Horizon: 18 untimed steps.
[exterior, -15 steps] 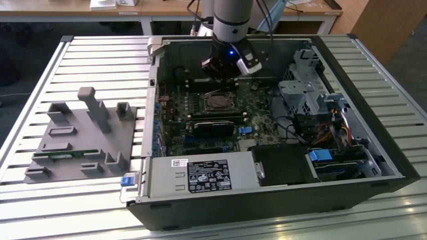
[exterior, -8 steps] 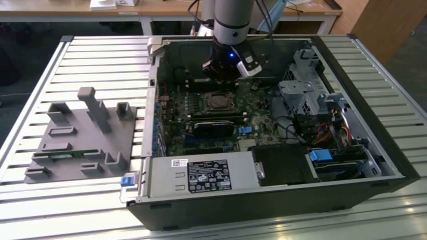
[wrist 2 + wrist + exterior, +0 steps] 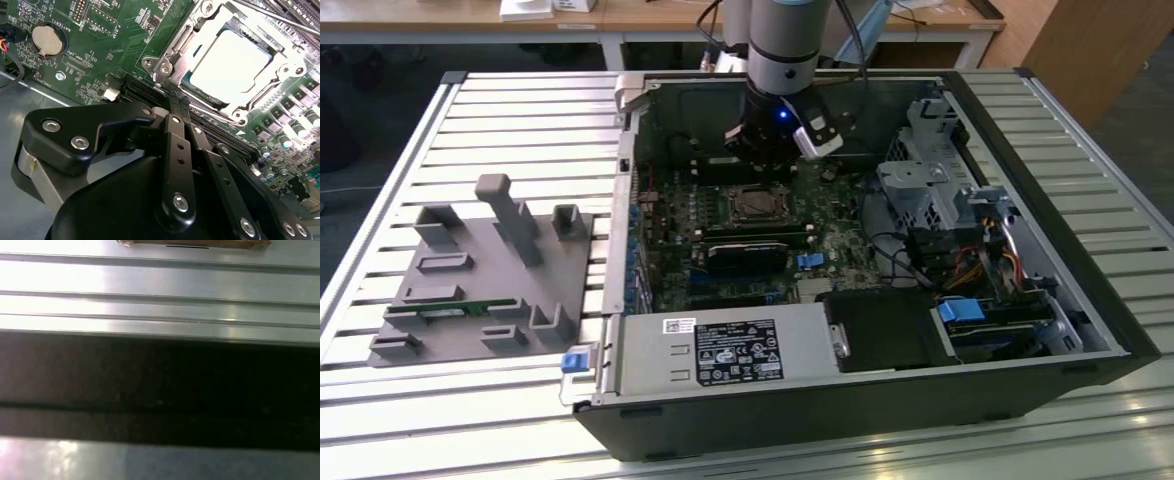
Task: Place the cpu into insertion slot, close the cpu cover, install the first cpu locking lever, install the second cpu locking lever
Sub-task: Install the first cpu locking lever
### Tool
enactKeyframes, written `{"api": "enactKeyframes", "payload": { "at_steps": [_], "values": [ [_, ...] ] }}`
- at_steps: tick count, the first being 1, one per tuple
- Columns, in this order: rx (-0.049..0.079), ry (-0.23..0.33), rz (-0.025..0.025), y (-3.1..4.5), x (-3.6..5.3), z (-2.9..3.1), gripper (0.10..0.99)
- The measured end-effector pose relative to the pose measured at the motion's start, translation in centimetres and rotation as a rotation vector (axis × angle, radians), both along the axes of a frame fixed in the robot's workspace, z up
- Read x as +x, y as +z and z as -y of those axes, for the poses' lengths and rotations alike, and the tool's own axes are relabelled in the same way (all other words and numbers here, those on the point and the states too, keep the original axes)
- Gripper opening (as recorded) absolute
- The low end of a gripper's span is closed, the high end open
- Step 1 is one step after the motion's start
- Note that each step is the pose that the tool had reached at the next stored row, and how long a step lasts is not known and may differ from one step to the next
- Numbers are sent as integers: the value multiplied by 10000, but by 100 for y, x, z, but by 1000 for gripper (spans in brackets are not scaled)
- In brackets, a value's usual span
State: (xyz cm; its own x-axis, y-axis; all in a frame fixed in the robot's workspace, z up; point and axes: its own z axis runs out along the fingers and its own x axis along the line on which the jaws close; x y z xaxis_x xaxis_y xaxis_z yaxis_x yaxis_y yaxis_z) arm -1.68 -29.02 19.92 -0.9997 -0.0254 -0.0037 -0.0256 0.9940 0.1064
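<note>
Ribbed aluminium slatted surface (image 3: 1067, 420) carries open black computer case (image 3: 854, 400); grey plastic fixture tray (image 3: 467, 290) close by at case's 9 o'clock.

Green motherboard (image 3: 125, 50) inside case.

Black gripper (image 3: 176, 102), fingers together and empty, tips just beside socket edge.

Thin silvery metal frame cpu cover (image 3: 270, 87) lies shut over insertion slot (image 3: 757, 203).

Dull silver square cpu (image 3: 231, 65) seated, showing through cover window.

Judgement: locking-lever step in hand; needs fine sideways push and hooking of lever.
</note>
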Motion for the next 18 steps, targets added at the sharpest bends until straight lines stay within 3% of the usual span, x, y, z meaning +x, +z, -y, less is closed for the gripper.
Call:
{"api": "enactKeyframes", "payload": {
  "at_steps": [6,18],
  "values": [
    [2,1,4,14,1,-1,106],
    [-128,1,11,-20,5,-4,106]
  ]
}}
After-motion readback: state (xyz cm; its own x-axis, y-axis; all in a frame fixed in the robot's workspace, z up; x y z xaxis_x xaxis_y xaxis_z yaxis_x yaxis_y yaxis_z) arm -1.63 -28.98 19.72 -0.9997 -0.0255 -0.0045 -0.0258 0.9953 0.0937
